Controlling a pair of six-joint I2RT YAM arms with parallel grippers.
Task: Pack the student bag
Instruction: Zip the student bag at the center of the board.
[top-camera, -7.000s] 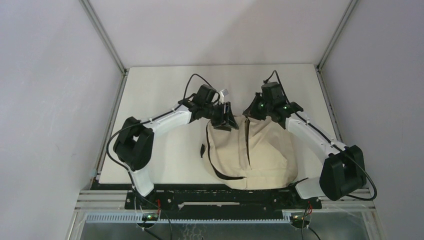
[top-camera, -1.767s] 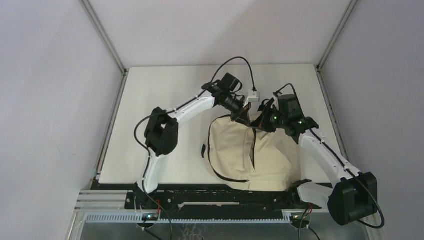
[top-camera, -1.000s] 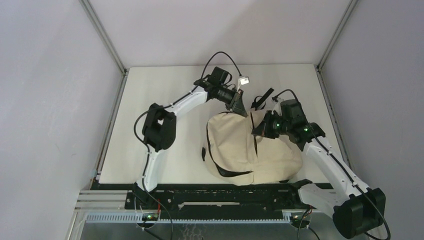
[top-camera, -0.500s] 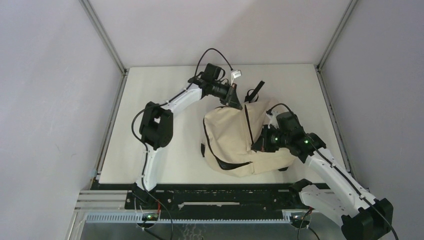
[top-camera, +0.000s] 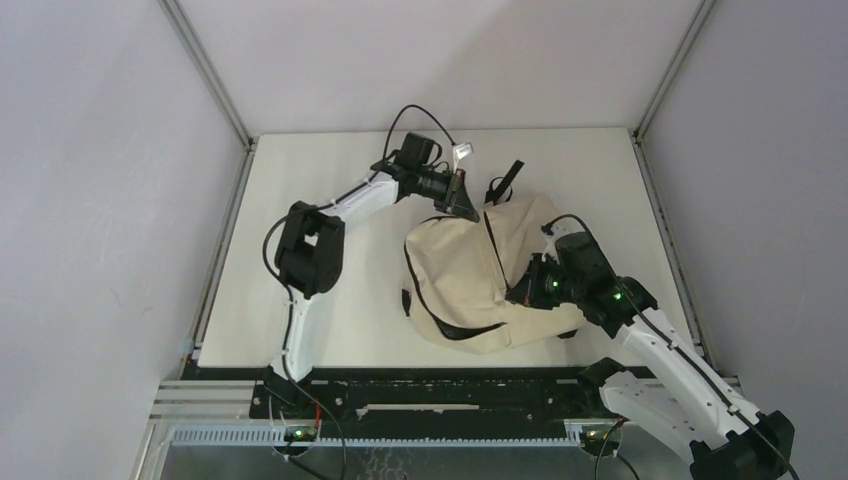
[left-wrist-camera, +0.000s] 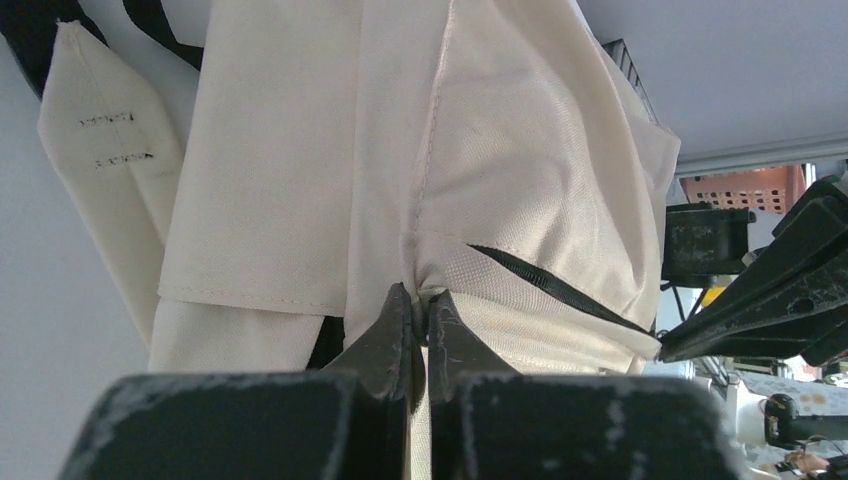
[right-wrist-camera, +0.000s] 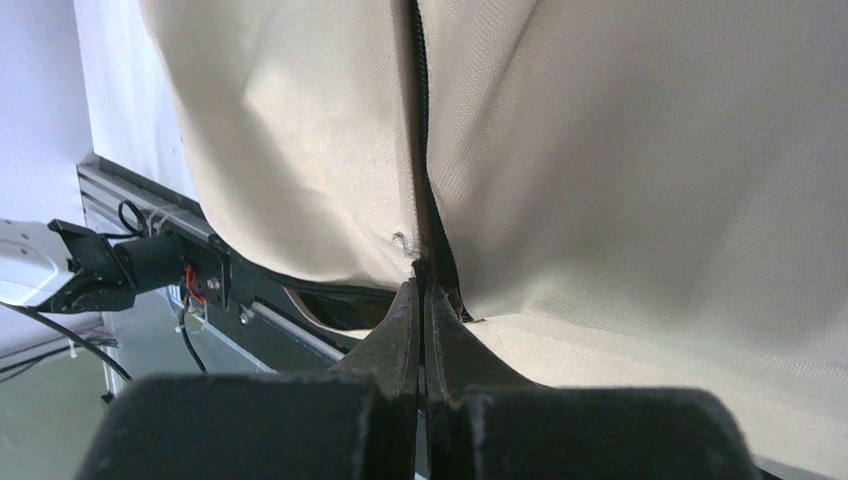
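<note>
Top external: student bag (top-camera: 462, 272) on worktop (top-camera: 330, 190), lying between left end effector (top-camera: 462, 201) and right end effector (top-camera: 521, 294). Left wrist: clamped on canvas beside the zip (left-wrist-camera: 556, 292). Right wrist: clamped on the zip itself; zipping judged in hand, next: open and let go of the zip

A white tabletop (top-camera: 300, 200) fills the middle of the overhead view, closed in by 3 plain pale grey panels: a back wall (top-camera: 440, 60), a left wall (top-camera: 90, 220) and a right wall (top-camera: 770, 180). An aluminium post (top-camera: 205, 70) runs along the left back seam and a second post (top-camera: 675, 65) along the right one. At the near edge lies a silver aluminium frame (top-camera: 200, 412), then a slotted grey strip (top-camera: 430, 437) and a shiny metal sheet (top-camera: 400, 462). The light is even and soft, with faint shadows. The left wrist view shows an orange-red slatted crate (left-wrist-camera: 745, 188) in the distance; the right wrist view shows dull green floor (right-wrist-camera: 60, 430)
</note>
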